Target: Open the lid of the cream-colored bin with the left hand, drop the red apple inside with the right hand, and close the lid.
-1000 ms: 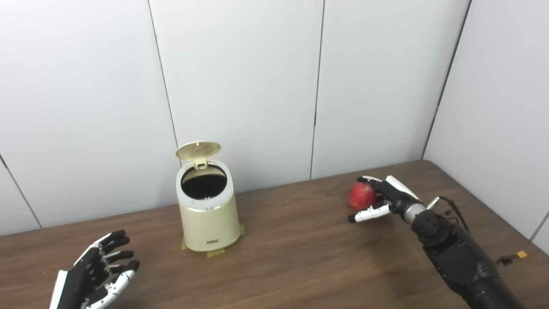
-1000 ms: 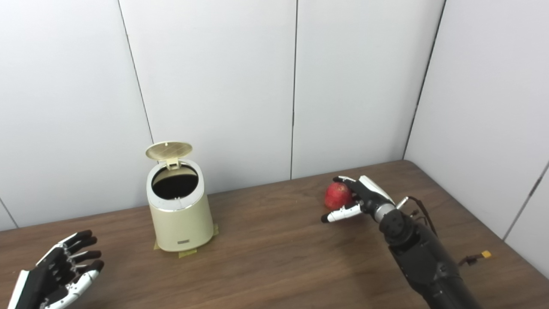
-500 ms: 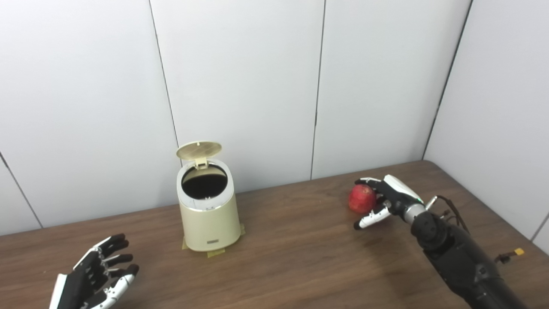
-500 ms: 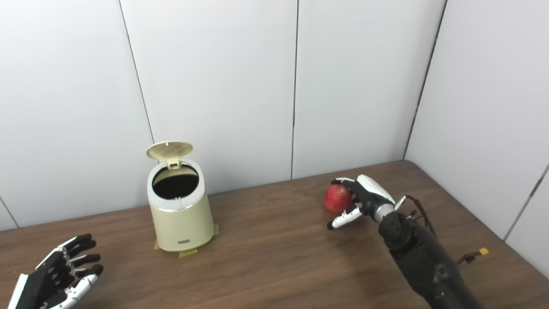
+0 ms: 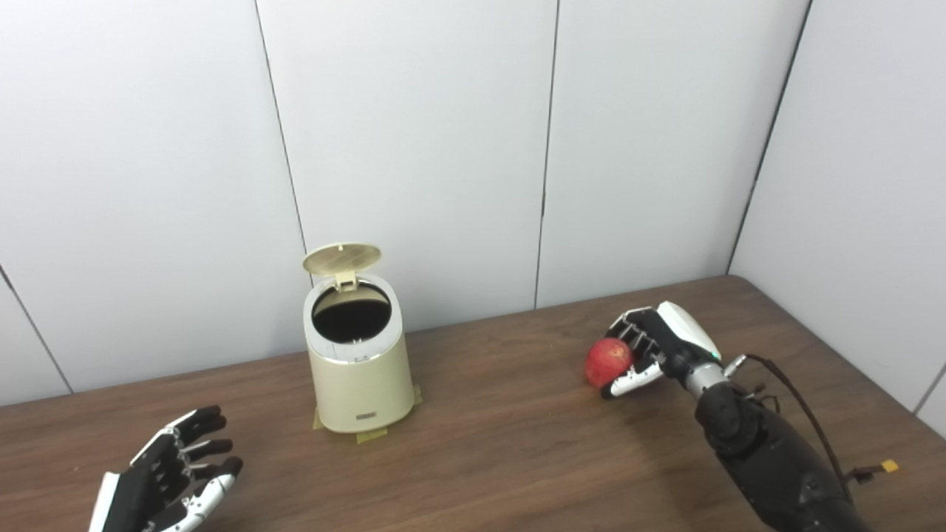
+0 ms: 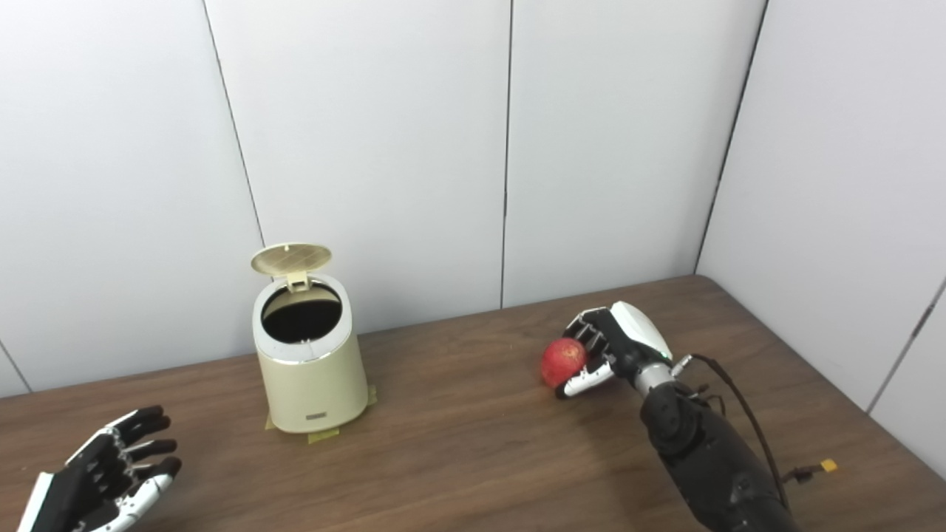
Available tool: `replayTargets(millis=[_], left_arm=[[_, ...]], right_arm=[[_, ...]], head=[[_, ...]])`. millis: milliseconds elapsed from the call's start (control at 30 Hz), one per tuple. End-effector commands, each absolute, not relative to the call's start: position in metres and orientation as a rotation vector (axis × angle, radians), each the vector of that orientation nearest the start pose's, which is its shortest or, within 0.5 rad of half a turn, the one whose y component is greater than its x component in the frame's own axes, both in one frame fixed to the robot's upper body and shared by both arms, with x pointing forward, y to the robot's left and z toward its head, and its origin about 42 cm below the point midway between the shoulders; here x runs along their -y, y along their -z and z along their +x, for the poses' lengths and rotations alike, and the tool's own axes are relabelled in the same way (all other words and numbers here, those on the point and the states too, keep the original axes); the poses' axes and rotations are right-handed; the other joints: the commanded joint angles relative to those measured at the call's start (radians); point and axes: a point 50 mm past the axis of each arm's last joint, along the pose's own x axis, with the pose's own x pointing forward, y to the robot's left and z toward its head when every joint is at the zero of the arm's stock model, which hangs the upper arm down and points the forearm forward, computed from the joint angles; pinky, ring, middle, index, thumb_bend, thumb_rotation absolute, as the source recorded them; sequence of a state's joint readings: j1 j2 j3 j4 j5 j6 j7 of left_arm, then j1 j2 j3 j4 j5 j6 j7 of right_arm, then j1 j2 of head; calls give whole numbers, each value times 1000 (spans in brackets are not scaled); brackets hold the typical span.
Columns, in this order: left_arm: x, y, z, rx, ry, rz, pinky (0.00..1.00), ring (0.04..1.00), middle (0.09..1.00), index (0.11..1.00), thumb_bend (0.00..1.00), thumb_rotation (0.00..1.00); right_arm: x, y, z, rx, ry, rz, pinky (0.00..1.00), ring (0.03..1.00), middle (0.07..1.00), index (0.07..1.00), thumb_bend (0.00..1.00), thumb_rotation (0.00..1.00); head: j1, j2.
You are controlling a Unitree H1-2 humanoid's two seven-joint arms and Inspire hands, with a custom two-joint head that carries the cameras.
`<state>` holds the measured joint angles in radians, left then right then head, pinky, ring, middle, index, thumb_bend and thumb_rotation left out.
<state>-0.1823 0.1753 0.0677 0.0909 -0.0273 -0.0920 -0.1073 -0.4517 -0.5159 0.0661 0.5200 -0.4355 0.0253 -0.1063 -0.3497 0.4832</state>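
Observation:
The cream-colored bin (image 5: 360, 369) stands left of the table's middle, taped at its base. Its round lid (image 5: 341, 258) is hinged up at the back and the dark opening (image 5: 351, 313) shows. The red apple (image 5: 608, 362) is at the right, in my right hand (image 5: 654, 346): fingers curl over its top and back, thumb presses its front. It sits low, at or just above the table. My left hand (image 5: 174, 473) is open and empty at the lower left, well clear of the bin; it also shows in the right eye view (image 6: 111, 469).
The brown wooden table (image 5: 502, 443) meets white wall panels at the back and right. A thin cable with a small yellow tag (image 5: 890, 466) trails on the table beside my right forearm.
My right hand's fingers have closed around the apple, and hand and apple have shifted a little left and toward me. The left hand has barely moved. The bin lid stays up.

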Motion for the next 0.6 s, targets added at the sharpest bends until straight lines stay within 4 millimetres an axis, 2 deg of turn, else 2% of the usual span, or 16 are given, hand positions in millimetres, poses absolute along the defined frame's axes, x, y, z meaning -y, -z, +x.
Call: replayTargets(millis=[0, 233, 367, 567], left_arm=[[-270, -162, 350, 263, 76, 167, 574, 697, 776, 769, 496, 0], [-270, -159, 350, 255, 79, 162, 579, 688, 766, 768, 506, 0], [-270, -155, 351, 249, 78, 178, 565, 676, 759, 764, 514, 7], [-265, -151, 352, 239, 77, 166, 555, 678, 758, 757, 551, 49]], right_arm=[[396, -191, 429, 65, 227, -948, 360, 411, 440, 510, 526, 0], [394, -192, 432, 143, 305, -882, 368, 418, 441, 508, 529, 0], [385, -212, 437, 236, 331, -840, 303, 356, 415, 517, 526, 0], [357, -254, 442, 314, 282, -761, 340, 388, 436, 522, 525, 0]], head=[[-1, 1], [31, -4], [62, -12], [138, -23]])
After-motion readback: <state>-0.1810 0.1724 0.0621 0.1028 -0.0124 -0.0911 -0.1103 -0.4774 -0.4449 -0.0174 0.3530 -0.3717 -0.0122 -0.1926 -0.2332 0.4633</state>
